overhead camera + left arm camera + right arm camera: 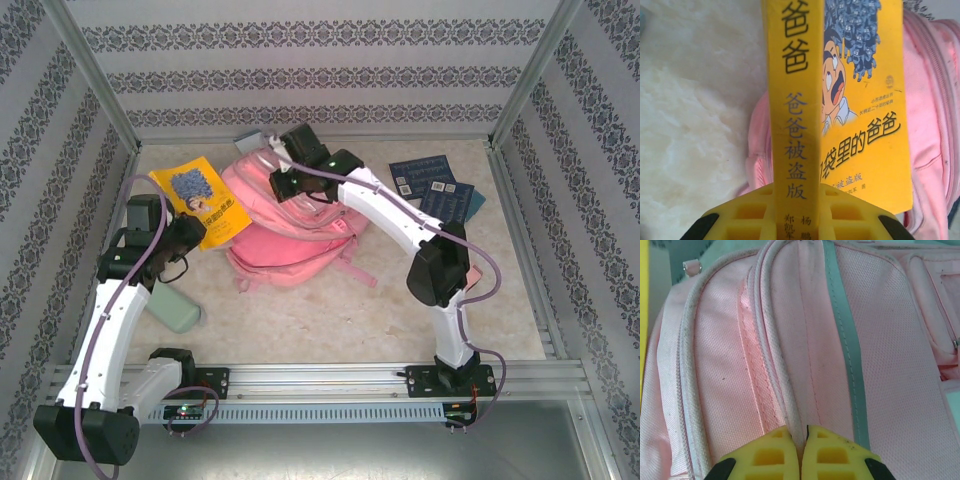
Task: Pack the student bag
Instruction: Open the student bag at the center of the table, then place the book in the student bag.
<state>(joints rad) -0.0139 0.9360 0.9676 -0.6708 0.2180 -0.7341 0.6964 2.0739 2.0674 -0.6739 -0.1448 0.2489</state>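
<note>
Your left end effector (799, 222) is clamped on the spine of a yellow book (792, 125), the two yellow fingers pressing it from either side so that the book stands on edge, with its cartoon cover facing right in the left wrist view. Past the book you see the pink fabric of the student bag (290, 228), and in the top view the book's far edge overlaps the bag's left side; you cannot tell whether the two touch. Your right end effector (803, 452) has its fingers pressed almost together, pinching a pale piped edge (771, 345) that runs along the top of the bag. Just to the right of that edge a grey-green reflective stripe (844, 340) runs the same way down the fabric, and a small metal ring (690, 266) sits at the bag's upper left corner in the right wrist view. The bag is held up at its top edge over the tabletop (330, 310), towards the back and a little left of centre, with its straps trailing towards the arms. Well apart from it on the right, near the back corner, lie some dark blue books (432, 190), fanned over one another. A pale green pouch (178, 312) lies near the left arm, apart from the bag.
</note>
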